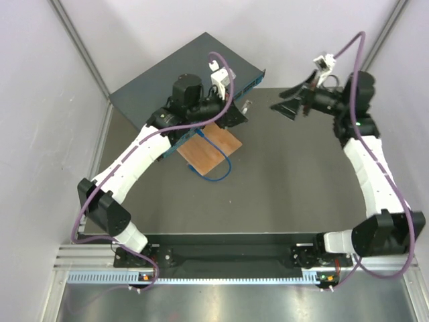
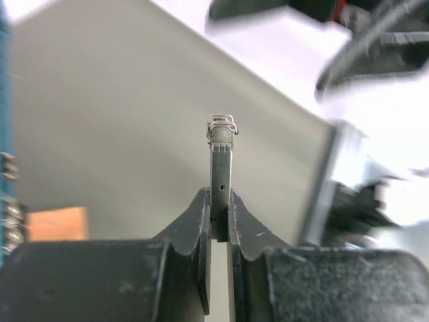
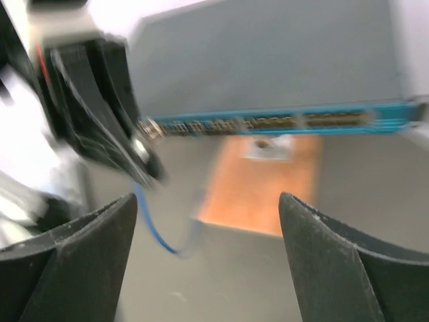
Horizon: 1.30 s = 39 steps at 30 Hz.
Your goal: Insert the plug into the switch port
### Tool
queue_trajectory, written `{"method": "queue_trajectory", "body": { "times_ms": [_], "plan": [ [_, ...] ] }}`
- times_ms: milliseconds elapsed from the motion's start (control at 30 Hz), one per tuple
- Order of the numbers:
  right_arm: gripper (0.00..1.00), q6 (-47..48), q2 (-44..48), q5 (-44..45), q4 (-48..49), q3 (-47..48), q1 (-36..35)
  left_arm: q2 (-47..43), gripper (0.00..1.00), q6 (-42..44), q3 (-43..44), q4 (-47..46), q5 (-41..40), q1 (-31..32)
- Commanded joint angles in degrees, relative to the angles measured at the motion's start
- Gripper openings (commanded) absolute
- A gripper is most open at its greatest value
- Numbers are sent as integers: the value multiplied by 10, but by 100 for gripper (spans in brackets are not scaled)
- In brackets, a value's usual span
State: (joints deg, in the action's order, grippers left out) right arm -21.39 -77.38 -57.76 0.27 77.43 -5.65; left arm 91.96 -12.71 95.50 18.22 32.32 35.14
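The switch [image 1: 181, 74] is a flat dark teal box at the table's far left. Its blue port row [image 3: 268, 124] faces the table's middle and also shows at the left edge of the left wrist view [image 2: 5, 168]. My left gripper [image 2: 220, 198] is shut on the plug [image 2: 221, 154], a thin metal piece standing up between the fingers with its latch end free. Seen from above, the left gripper [image 1: 238, 115] holds the plug [image 1: 245, 105] just off the switch's right front corner. My right gripper [image 1: 288, 107] hangs to the right, open and holding nothing [image 3: 208, 201].
An orange-brown board [image 1: 209, 149] lies in front of the switch under the left arm, with a blue cable [image 1: 218, 173] looping from its near edge. White walls stand on both sides of the dark table [image 1: 288, 188].
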Motion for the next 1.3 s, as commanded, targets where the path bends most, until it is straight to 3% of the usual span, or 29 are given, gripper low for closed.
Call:
{"method": "queue_trajectory", "body": {
  "times_ms": [0,33,100,133,233,533,933,1267],
  "plan": [
    [84,312,65,-77,-205,54,33,-32,0,-85,-15,-12,167,-13],
    [83,484,73,-84,-270,66,33,-33,0,-120,-24,-14,186,-11],
    [79,647,86,-84,-467,97,18,-28,0,-147,-31,-15,237,-8],
    [76,801,87,-69,-536,106,9,-24,0,-171,-39,-13,250,-6],
    [73,993,94,-21,-683,118,-36,-17,0,-205,-61,-13,300,-2],
    [57,1128,95,48,-759,114,-132,-29,0,-231,-128,-13,362,41],
    [50,1126,89,102,-722,99,-240,-32,0,-246,-154,-22,374,55],
    [42,1124,75,138,-708,99,-267,-35,0,-242,-155,-22,374,61]
  ]
}}
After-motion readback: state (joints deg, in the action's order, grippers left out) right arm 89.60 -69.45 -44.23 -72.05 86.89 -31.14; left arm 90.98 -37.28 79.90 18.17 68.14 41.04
